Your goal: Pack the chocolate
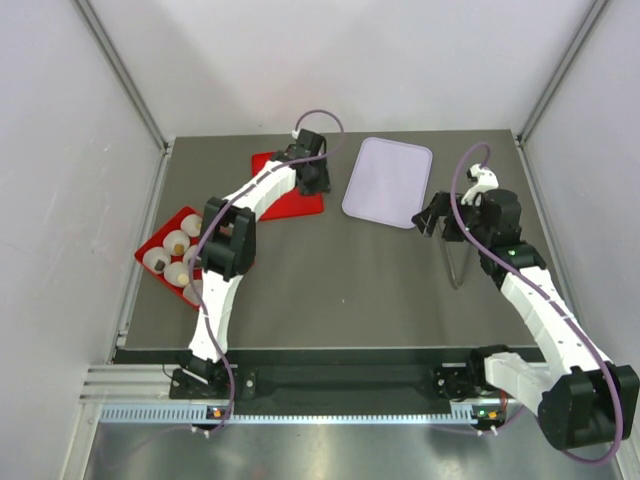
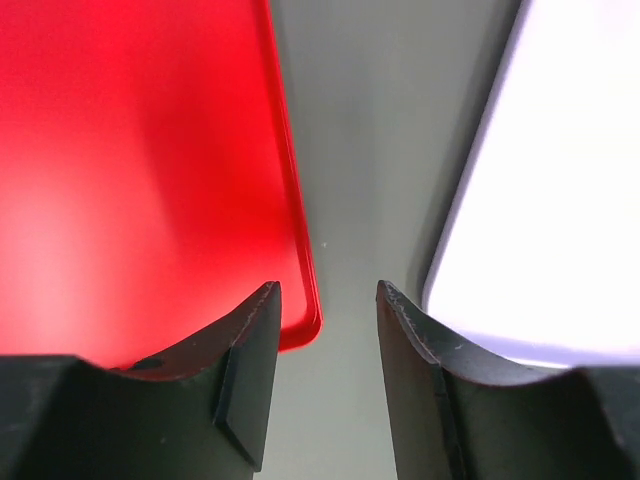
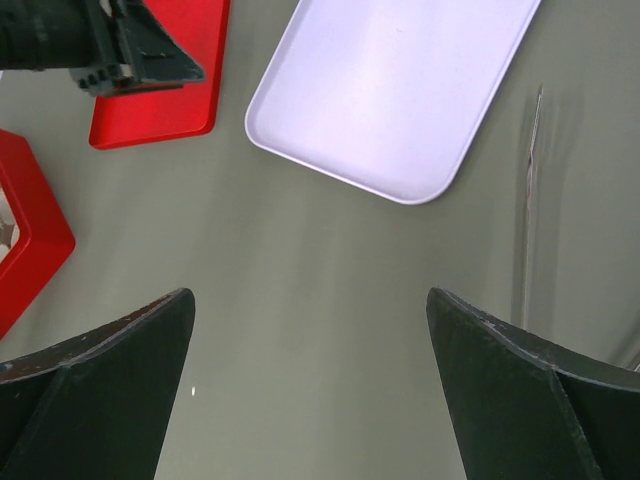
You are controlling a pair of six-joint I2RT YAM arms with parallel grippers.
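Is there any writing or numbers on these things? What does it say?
None: no word, number, label or sign can be read in any view.
The red lid is plain.
The pale tray is plain.
The red box shows no readable print; anything on it would be too small to tell.

1 overhead view; 2 close wrist views share lid (image 3: 170, 110) and tray (image 3: 390, 90).
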